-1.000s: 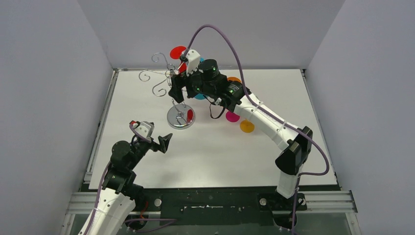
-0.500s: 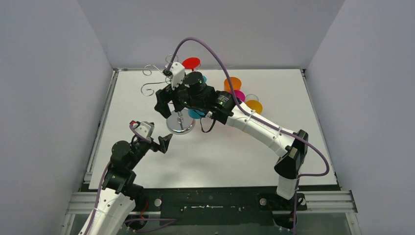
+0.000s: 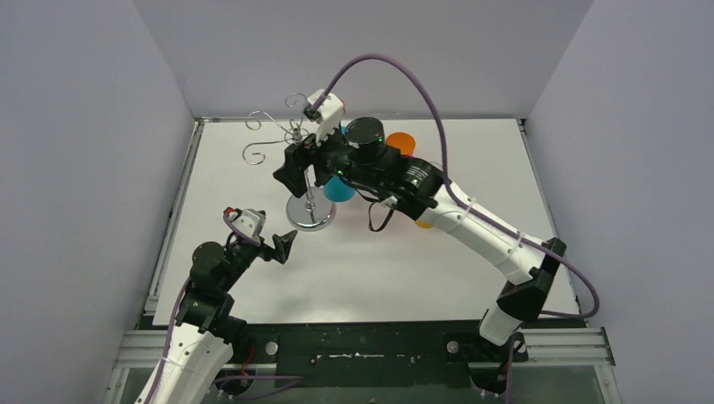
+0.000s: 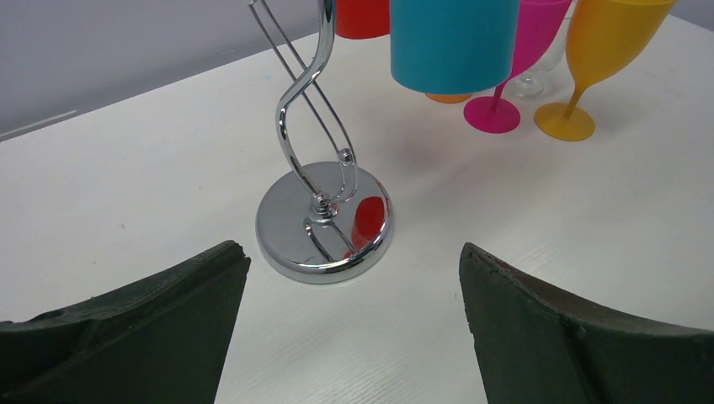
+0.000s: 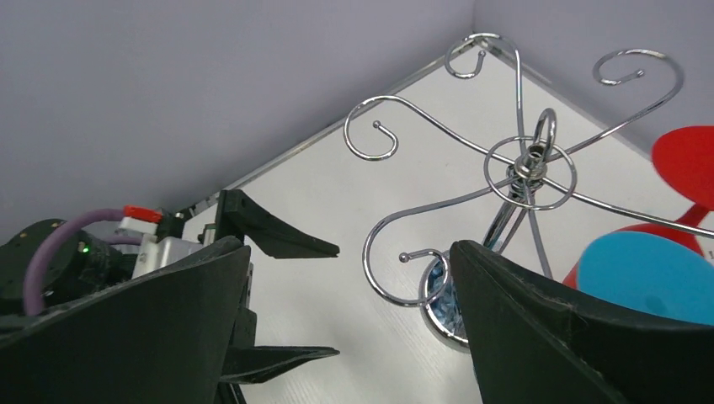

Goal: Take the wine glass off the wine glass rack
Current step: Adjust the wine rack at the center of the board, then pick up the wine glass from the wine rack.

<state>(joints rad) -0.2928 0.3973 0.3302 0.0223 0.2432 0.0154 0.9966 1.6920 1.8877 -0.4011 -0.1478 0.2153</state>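
I am reading the task as not yet done. On the wine glass rack [image 5: 529, 168] a cyan wine glass [image 4: 453, 42] and a red wine glass [image 4: 362, 17] are hanging bowl-down beside the stem, clear of the table [image 4: 126, 185]. A pink glass [image 4: 492, 114], an orange glass [image 4: 610, 34] and what looks like a clear one [image 4: 539, 80] are standing on the table, well apart from the rack's round base [image 4: 286, 236].

The right gripper [image 5: 347, 246] is hovering up by the curled arms with its jaws spread wide and nothing between them. The left gripper [image 4: 352, 252] is sitting low, facing the base, also gaping wide and holding nothing. So the whole lift is left: closing on a hanging glass, sliding its foot out of its hook, and carrying it away.

Several things are hard to make out. I cannot tell which curled arm each glass is hanging from. The left wrist view is cutting off their stems and feet, and the right finger is covering part of the cyan disc in the right wrist view. From above, the right arm is hiding most of the hanging glasses and some of those standing on the table. I am also unsure which hanging glass is meant.
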